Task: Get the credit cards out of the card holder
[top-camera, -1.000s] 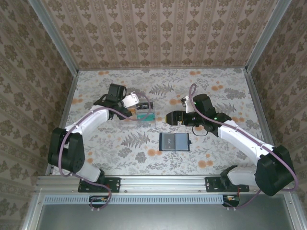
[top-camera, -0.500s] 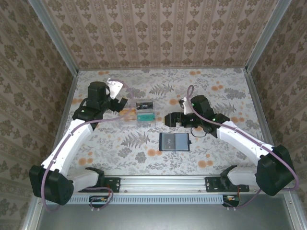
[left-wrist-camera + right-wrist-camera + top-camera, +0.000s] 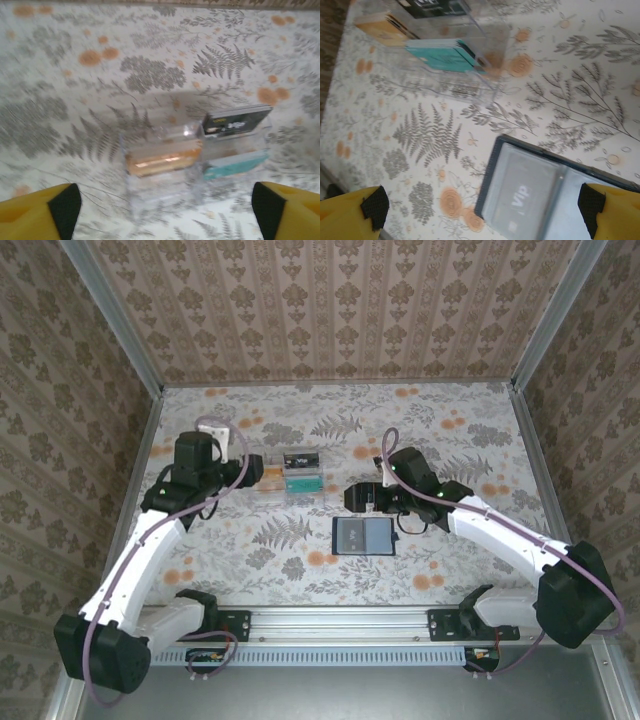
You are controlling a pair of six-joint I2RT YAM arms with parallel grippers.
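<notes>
The card holder (image 3: 364, 536) is lying open and flat just below the middle of the overhead frame. It is a dark navy book-style wallet with a matt cover and greyish, glossy see-through sleeves. In the right wrist view it is sitting at the lower right, with a thin, rigid grey Vip card (image 3: 520, 192) showing through its left sleeve, though whether more cards are tucked behind it is hard to tell. The right claw (image 3: 483, 204) is hovering by the holder's upper edge, jaws spread wide and gripping nothing. Doing this step well is probably meaning coming down at whichever edge of the sleeve is open, pinching only the card's stiff rim and sliding it out flat. The soft plastic is likely clinging, and the light holder is likely dragging along unless pinned. Toward the upper left, a clear hard-walled box (image 3: 195, 150) is holding orange, teal and black stacks, and the left claw (image 3: 165, 209) is facing it, jaws wide and empty. The counter (image 3: 470, 440) is wearing a smooth floral covering.
</notes>
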